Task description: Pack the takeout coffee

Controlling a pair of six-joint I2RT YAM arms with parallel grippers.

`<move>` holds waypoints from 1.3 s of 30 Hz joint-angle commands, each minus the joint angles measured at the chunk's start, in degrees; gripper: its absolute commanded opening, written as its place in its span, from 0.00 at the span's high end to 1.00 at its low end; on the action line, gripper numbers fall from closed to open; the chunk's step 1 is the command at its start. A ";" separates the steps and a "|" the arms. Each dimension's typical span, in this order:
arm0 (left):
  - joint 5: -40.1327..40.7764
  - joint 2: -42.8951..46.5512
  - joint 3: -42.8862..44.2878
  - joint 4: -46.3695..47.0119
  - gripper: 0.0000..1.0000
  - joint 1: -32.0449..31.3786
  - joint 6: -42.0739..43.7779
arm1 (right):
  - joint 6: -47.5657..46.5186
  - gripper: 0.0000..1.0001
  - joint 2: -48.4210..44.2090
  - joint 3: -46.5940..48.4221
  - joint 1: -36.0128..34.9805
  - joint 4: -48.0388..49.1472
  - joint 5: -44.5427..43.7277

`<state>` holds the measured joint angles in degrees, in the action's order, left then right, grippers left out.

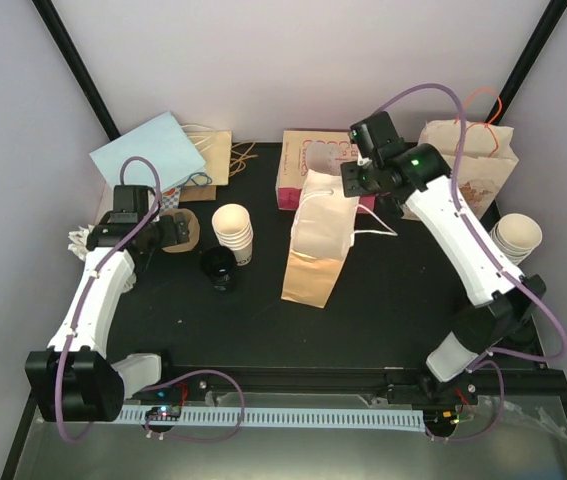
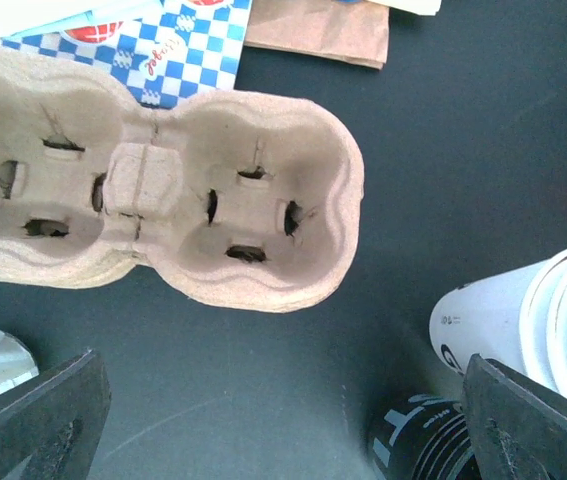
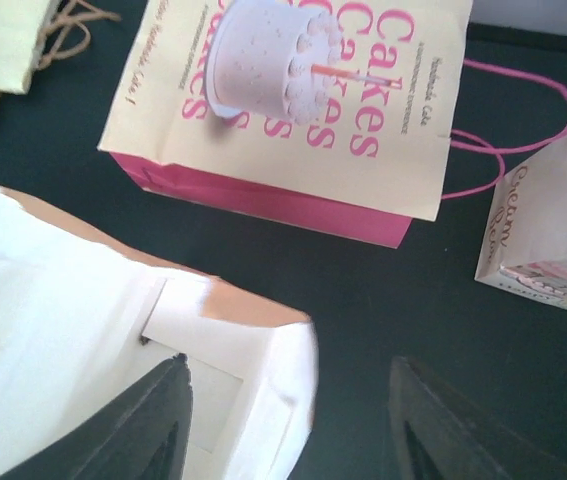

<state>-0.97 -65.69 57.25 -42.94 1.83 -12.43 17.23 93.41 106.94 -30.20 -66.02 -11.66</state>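
The takeout coffee is hidden in every view. A brown paper bag (image 1: pixel 313 255) stands open mid-table, its inside white in the right wrist view (image 3: pixel 63 320). My right gripper (image 1: pixel 348 182) hangs at the bag's far right corner. It is open (image 3: pixel 293 400), with one finger inside the mouth, the other outside, and the rim loose between them. My left gripper (image 1: pixel 166 232) is wide open (image 2: pixel 283 425) over bare mat, just short of the brown pulp cup carrier (image 2: pixel 163 190). Nothing is between its fingers.
A stack of nested cream cups (image 1: pixel 233 230) and a black printed round stack (image 1: pixel 218 268) stand right of the left gripper. A pink "Cakes" bag (image 3: pixel 293 90) lies behind the brown bag. A printed paper bag (image 1: pixel 471 165) and more cups (image 1: pixel 516 238) stand at the right.
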 commanded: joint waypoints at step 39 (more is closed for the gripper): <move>-2.00 -29.34 18.99 -11.17 0.41 -3.14 6.45 | 6.04 0.00 -57.98 -56.71 0.04 31.38 2.63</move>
<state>-4.43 -92.97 73.34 -51.07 -0.99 -7.18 23.92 36.36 49.45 -30.17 -37.41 -9.30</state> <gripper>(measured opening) 0.618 0.999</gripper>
